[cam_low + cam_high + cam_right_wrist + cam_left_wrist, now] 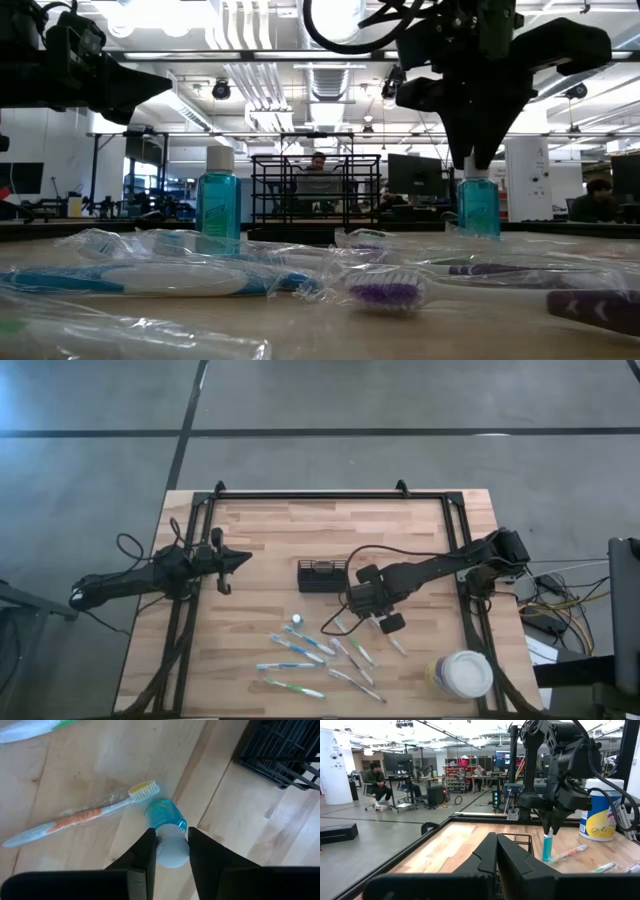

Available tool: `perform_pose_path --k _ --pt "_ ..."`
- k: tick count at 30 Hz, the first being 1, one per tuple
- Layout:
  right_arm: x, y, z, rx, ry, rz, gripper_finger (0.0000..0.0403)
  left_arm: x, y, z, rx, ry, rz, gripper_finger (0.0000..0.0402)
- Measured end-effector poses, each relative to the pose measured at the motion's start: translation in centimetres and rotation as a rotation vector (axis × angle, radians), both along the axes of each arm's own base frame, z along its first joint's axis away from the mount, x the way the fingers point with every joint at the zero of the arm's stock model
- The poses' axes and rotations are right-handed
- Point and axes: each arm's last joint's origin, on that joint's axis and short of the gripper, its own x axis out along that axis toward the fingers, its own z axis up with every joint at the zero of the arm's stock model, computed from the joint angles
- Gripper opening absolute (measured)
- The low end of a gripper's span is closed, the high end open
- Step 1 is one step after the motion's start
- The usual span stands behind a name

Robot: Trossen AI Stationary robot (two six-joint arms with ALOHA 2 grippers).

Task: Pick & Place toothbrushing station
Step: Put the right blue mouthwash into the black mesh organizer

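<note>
The right gripper (170,845) pinches a tube (167,820) by its cap — grasp step, left gripper (236,559) shut — next lift toward the caddy (322,575) at ten o'clock.

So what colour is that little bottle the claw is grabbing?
The little bottle is clear blue with a white cap, best seen in the right wrist view.

right gripper (170,851) jaws clasp blue bottle's (166,815) white cap | orange toothbrush (80,817) beside | caddy (285,750) near
</note>
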Motion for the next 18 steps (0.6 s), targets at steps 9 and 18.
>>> perform_pose_path --k 9,18 --pt "0.7 0.0 2.8 0.011 -0.05 0.008 0.0008 0.0 0.0 0.0 0.0 0.0 0.0 0.0012" --pt "0.5 -0.7 3.9 0.011 -0.009 -0.095 0.0006 0.0 0.0 0.0 -0.005 -0.001 -0.011 0.0012"
